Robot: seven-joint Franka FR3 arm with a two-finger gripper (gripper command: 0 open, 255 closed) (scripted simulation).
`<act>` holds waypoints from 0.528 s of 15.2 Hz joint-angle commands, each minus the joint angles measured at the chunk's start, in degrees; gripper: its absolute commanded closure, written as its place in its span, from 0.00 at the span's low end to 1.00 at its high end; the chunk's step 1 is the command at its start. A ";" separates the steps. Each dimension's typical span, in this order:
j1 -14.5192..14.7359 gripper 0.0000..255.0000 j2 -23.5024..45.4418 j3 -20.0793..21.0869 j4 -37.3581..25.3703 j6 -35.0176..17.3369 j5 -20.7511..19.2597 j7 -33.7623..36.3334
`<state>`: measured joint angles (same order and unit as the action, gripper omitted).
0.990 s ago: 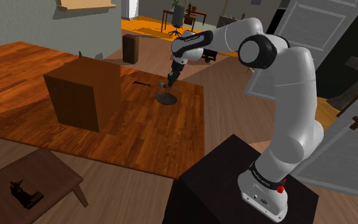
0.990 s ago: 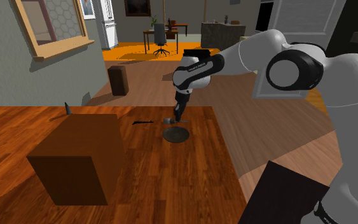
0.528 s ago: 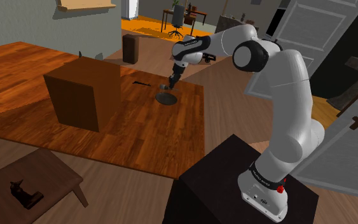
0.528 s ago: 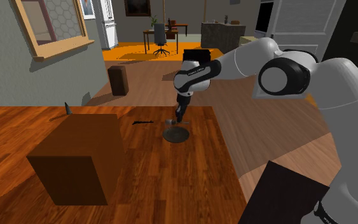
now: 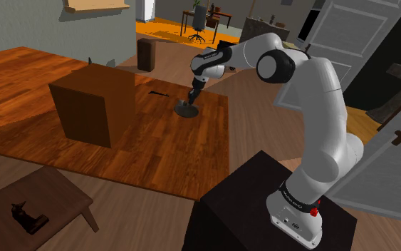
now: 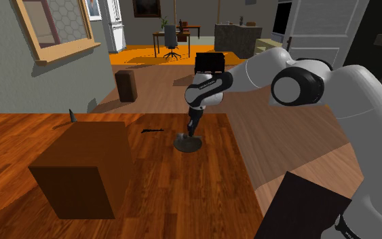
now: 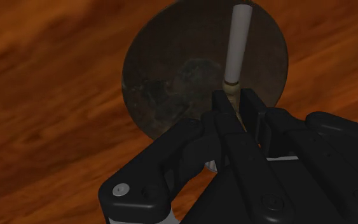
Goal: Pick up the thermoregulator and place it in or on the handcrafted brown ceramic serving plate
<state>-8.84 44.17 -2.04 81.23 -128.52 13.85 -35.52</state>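
Observation:
A dark brown round plate (image 7: 171,83) lies on the wooden table just below my gripper (image 7: 234,105). The fingers are shut on the thermoregulator (image 7: 238,48), a slim pale cylinder with a tan end that sticks out over the plate's rim area. In the shoulder view the gripper (image 5: 190,98) hangs low, right above the plate (image 5: 186,111). The second exterior view puts the gripper (image 6: 191,133) almost touching the plate (image 6: 188,144). Whether the thermoregulator touches the plate I cannot tell.
A large brown box (image 5: 92,103) stands on the table to the shoulder view's left of the plate. A small dark object (image 5: 159,93) lies between them, farther back. The table's edge (image 5: 227,135) runs close by the plate. A low side table (image 5: 42,203) carries a figurine.
The gripper has come down with the thermoregulator from a little above the plate to just over it. The wrist has shifted slightly toward the shoulder view's left.

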 commanded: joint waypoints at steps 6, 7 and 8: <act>-0.04 1.00 0.13 0.02 0.07 -0.23 0.03 -0.08; -0.04 1.00 0.13 0.02 0.07 -0.23 0.03 -0.08; -0.04 0.00 0.13 0.02 0.07 -0.23 0.03 -0.08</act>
<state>-8.87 44.31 -2.02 81.30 -128.74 13.89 -35.60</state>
